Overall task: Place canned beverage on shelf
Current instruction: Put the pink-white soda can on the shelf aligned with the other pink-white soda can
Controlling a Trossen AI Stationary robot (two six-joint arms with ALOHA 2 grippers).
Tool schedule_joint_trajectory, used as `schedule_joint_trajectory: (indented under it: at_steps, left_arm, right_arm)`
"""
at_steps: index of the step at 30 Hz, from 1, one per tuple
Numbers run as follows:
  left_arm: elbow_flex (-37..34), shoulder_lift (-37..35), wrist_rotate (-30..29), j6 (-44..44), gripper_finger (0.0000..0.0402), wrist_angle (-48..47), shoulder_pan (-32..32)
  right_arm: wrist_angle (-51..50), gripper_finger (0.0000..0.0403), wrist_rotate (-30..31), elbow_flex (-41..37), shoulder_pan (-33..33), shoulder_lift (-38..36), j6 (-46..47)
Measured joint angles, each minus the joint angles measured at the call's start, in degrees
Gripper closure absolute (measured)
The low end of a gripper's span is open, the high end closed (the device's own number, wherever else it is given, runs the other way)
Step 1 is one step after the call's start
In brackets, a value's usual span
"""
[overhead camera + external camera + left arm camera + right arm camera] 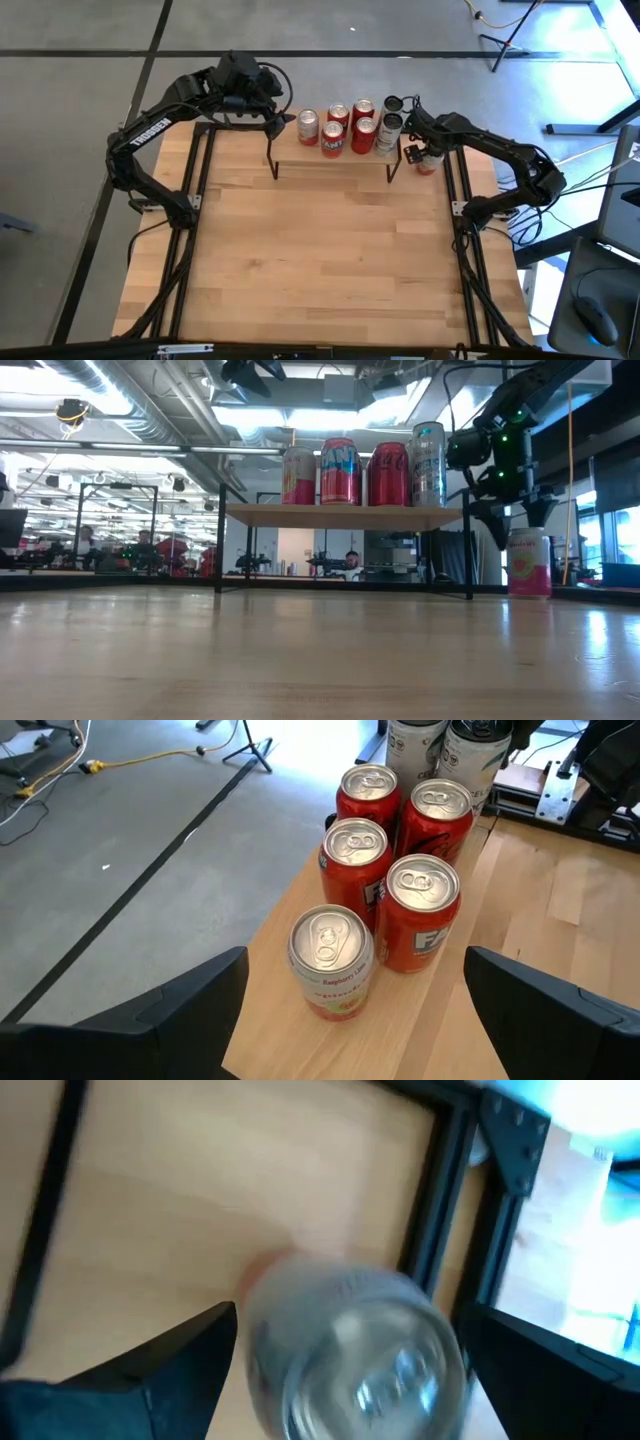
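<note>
Dark right arm reaches in from the table's right edge, elbow bent, and we see its right tool hanging just above a pink canned beverage that stands upright on the table just beside the shelf's right end. In the low view the fingers point down over the can top, spread wide, released; we cannot tell whether they touch the can, and it looks ungripped. In the right wrist view the can top sits between the two spread fingers, blurred. Left arm arcs from the table's left edge up to the far left corner, its left tool near the shelf's left end, also spread and holding nothing; its wrist view shows both fingers wide apart with the cans ahead. The shelf, a light wood top on thin black legs, stands at the table's far edge. On it we count a pale raspberry can nearest the left tool, four red cans in two pairs behind it, and two silver-and-white cans at the right end. The shelf's right leg stands between the pink can and the space under the shelf. People and desks show in the room behind.
</note>
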Motion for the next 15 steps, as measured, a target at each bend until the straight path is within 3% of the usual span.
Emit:
schedule_joint_trajectory:
  at_steps: [7,15]
  left_arm:
    - [0.0,0.0,0.0,0.0,0.0043,0.0,0.0]
    - [0.0,0.0,0.0,0.0,0.0043,0.0,0.0]
  right_arm:
    - [5.7,0.0039,-0.4,-4.2,0.0,0.0,0.3]
    - [1.0,0.0121,-0.9,-3.6,0.0,-0.6,0.2]
